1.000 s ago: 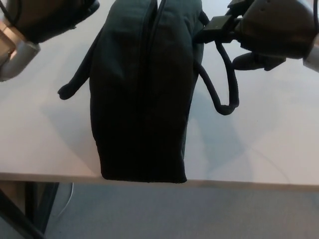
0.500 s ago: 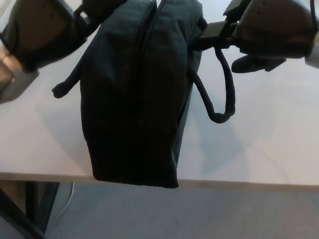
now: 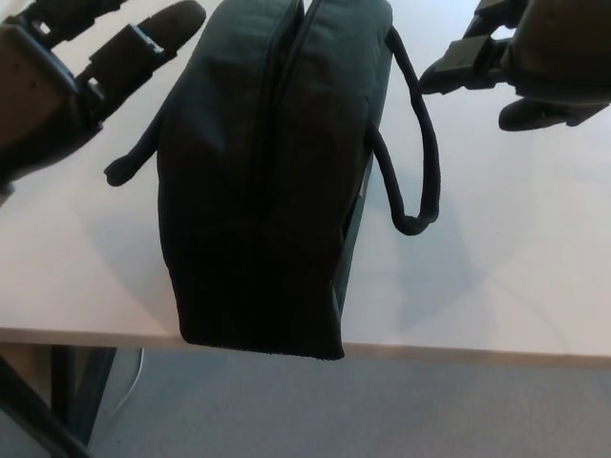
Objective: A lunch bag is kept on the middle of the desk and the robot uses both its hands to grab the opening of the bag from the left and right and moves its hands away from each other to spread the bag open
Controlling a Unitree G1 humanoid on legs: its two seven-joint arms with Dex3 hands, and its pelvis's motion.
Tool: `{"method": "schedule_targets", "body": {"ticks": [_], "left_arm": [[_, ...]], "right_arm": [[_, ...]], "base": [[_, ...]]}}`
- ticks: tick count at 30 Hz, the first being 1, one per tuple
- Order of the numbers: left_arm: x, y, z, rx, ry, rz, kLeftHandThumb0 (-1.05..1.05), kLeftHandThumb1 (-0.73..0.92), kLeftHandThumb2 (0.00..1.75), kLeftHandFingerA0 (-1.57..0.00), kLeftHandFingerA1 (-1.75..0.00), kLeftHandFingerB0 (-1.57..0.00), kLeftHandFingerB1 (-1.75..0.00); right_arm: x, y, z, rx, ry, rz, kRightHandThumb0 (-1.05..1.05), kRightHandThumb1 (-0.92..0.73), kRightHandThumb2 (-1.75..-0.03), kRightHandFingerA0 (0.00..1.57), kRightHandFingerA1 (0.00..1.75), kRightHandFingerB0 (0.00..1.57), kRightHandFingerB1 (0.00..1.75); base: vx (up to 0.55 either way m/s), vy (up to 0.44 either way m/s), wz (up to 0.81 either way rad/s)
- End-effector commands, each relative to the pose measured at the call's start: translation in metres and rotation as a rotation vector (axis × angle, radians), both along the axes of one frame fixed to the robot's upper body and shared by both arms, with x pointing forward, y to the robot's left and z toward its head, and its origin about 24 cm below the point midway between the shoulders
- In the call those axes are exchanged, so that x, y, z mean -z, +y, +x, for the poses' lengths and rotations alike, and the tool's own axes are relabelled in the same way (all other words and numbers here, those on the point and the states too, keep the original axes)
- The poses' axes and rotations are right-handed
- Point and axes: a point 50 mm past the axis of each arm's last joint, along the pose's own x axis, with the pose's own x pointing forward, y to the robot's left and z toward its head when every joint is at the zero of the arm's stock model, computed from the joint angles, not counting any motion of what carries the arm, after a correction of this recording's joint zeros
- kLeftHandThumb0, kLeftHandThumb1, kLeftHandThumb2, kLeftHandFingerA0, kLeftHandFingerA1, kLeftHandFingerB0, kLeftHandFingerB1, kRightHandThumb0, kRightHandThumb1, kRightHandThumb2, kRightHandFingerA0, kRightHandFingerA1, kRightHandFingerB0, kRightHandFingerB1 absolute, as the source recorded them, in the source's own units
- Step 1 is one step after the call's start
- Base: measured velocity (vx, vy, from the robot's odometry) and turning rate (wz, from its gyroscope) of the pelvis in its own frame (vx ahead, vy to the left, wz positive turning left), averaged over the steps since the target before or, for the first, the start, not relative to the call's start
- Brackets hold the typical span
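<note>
The left robot hand (image 3: 52, 86) sits at the upper left with its black fingers (image 3: 143, 38) spread apart and stretched toward the bag, holding nothing; the nearest fingertip lies just beside the bag's upper left edge, and whether it touches cannot be told. The right robot hand (image 3: 549, 57) is at the upper right, partly cut by the picture's edge, its fingers apart and empty, one blocky finger (image 3: 458, 67) pointing at the right carrying strap without clearly touching it. Between the two hands stands the black soft fabric lunch bag (image 3: 263, 181), in the middle of the pale white desk (image 3: 496, 277), its near end reaching the desk's front edge. The seam of its opening (image 3: 277, 105) runs along the top away from the camera and looks slightly parted. A black cord-like strap (image 3: 415, 172) loops out on the bag's right side, and another strap end (image 3: 129, 167) lies on the desk on its left. Below the desk edge, grey floor (image 3: 430, 410) shows.
</note>
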Motion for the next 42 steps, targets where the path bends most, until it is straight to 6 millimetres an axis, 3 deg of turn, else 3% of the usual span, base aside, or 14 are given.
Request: {"method": "schedule_targets", "body": {"ticks": [1, 2, 4, 5, 6, 28, 31, 32, 33, 38, 39, 40, 41, 42], "left_arm": [[0.010, 0.007, -0.006, 0.012, 0.024, 0.031, 0.08, 0.59, 0.64, -0.32, -0.34, -0.07, -0.28], [0.012, 0.006, -0.007, 0.014, 0.016, 0.040, 0.07, 0.40, 0.92, -0.18, -0.51, -0.01, -0.46], [0.013, 0.004, -0.007, 0.027, 0.010, 0.038, 0.07, 0.42, 0.94, -0.18, -0.51, -0.04, -0.47], [0.013, -0.001, -0.005, 0.044, 0.010, 0.024, 0.06, 0.42, 0.94, -0.19, -0.51, -0.03, -0.47], [0.013, -0.003, -0.005, 0.048, 0.010, 0.020, 0.08, 0.60, 0.65, -0.33, -0.35, -0.09, -0.30], [0.012, -0.029, -0.003, 0.148, 0.012, -0.036, 0.05, 0.61, 0.64, -0.25, -0.32, -0.10, -0.20], [0.011, -0.032, -0.004, 0.177, -0.012, -0.041, 0.04, 0.63, 0.62, -0.31, -0.35, -0.06, -0.24], [0.011, -0.032, -0.004, 0.184, -0.018, -0.039, 0.04, 0.59, 0.64, -0.28, -0.35, -0.08, -0.23], [0.013, -0.035, -0.006, 0.211, -0.038, -0.045, 0.01, 0.52, 0.64, -0.25, -0.36, -0.10, -0.22], [0.018, -0.041, -0.011, 0.269, -0.089, -0.065, -0.04, 0.37, 0.87, -0.15, -0.51, 0.00, -0.45], [0.021, -0.044, -0.013, 0.269, -0.095, -0.058, -0.07, 0.53, 0.56, -0.29, -0.36, -0.10, -0.28], [0.024, -0.046, -0.015, 0.283, -0.089, -0.060, -0.08, 0.33, 0.83, -0.24, -0.55, 0.00, -0.46], [0.024, -0.047, -0.015, 0.287, -0.087, -0.062, -0.08, 0.33, 0.83, -0.24, -0.55, 0.00, -0.46], [0.026, -0.049, -0.016, 0.298, -0.085, -0.065, -0.12, 0.51, 0.55, -0.35, -0.38, -0.10, -0.31]], "right_arm": [[-0.007, -0.002, -0.001, -0.016, -0.010, 0.001, -0.41, -0.60, -0.58, 0.59, 0.39, 0.49, 0.36], [-0.009, -0.001, 0.000, -0.010, -0.003, 0.002, -0.42, -0.59, -0.59, 0.57, 0.38, 0.47, 0.35], [-0.011, 0.001, 0.001, -0.011, -0.010, 0.005, -0.41, -0.58, -0.58, 0.58, 0.39, 0.48, 0.35], [-0.013, 0.000, 0.002, -0.002, -0.030, 0.007, -0.43, -0.59, -0.58, 0.58, 0.39, 0.48, 0.36], [-0.014, 0.000, 0.002, 0.004, -0.033, 0.007, -0.43, -0.60, -0.58, 0.58, 0.38, 0.48, 0.36], [-0.017, -0.001, 0.006, 0.007, -0.049, 0.016, -0.37, -0.56, -0.57, 0.82, 0.44, 0.66, 0.40], [-0.020, 0.004, 0.010, 0.027, -0.054, 0.028, -0.38, -0.54, -0.57, 0.68, 0.42, 0.66, 0.41], [-0.023, 0.005, 0.011, 0.029, -0.061, 0.030, -0.46, -0.50, -0.86, 0.53, 0.55, 0.60, 0.57], [-0.033, 0.010, 0.013, 0.032, -0.084, 0.052, -0.37, -0.57, -0.58, 0.60, 0.40, 0.62, 0.40], [-0.050, 0.017, 0.017, 0.024, -0.124, 0.155, -0.34, -0.53, -0.55, 0.74, 0.42, 0.63, 0.40], [-0.055, 0.018, 0.019, 0.054, -0.136, 0.156, -0.37, -0.61, -0.59, 0.69, 0.42, 0.58, 0.39], [-0.059, 0.020, 0.021, 0.070, -0.145, 0.174, -0.36, -0.59, -0.58, 0.75, 0.43, 0.60, 0.39], [-0.060, 0.021, 0.021, 0.071, -0.146, 0.179, -0.36, -0.59, -0.58, 0.75, 0.43, 0.60, 0.39], [-0.062, 0.022, 0.022, 0.076, -0.151, 0.189, -0.43, -0.48, -0.77, 0.77, 0.59, 0.55, 0.52]], "base": [[0.00, 0.000, 0.00], [0.00, 0.000, 0.00], [0.00, 0.000, 0.00], [0.00, 0.000, 0.00], [0.00, 0.000, 0.00], [0.00, 0.000, 0.00], [0.00, 0.000, 0.00], [0.00, 0.000, 0.00], [0.00, 0.000, 0.00], [0.00, 0.000, 0.00], [0.00, 0.000, 0.00], [0.00, 0.000, 0.00], [0.00, 0.000, 0.00], [0.00, 0.000, 0.00]]}}
